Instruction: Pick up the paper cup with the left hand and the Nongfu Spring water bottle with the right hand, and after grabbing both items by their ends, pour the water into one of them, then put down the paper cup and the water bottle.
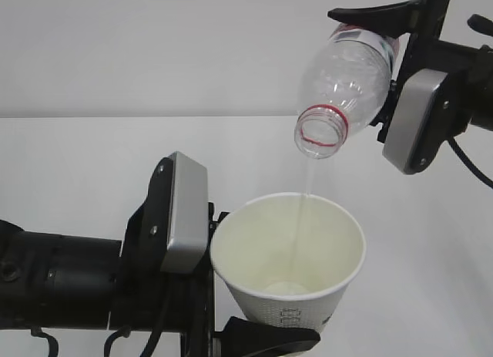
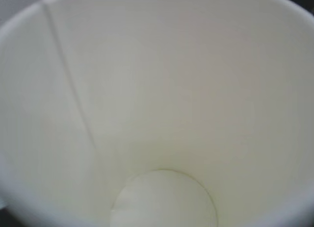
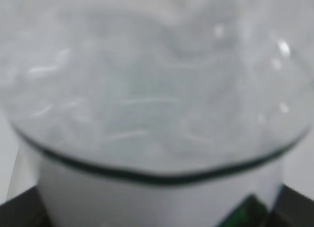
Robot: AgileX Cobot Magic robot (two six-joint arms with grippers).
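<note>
In the upper right of the exterior view the Nongfu Spring water bottle [image 1: 344, 85] is tipped mouth-down, clamped near its base end by the right hand [image 1: 393, 45], so both pick-ups look done and we're mid-pour. A thin stream of the water [image 1: 302, 210] drops from the open red-ringed neck into the paper cup [image 1: 290, 258], which sits in the lower middle of the frame, upright-ish and tilted a little toward the camera. The left hand [image 1: 231, 295] has its fingers closed on the cup low down; one black finger [image 1: 266, 336] shows at the cup's bottom edge. What's left, I'd say: finish the pour, right the bottle, set both down. The bottle still holds water, clear and ribbed, a sliver of label up by the gripper. The cup is white with a dotted texture outside, cream inside, and the left wrist view stares straight into it [image 2: 162, 109] with a side seam and round base visible, hardly any water pooled. The right wrist view is mostly blurry clear plastic [image 3: 152, 85].
</note>
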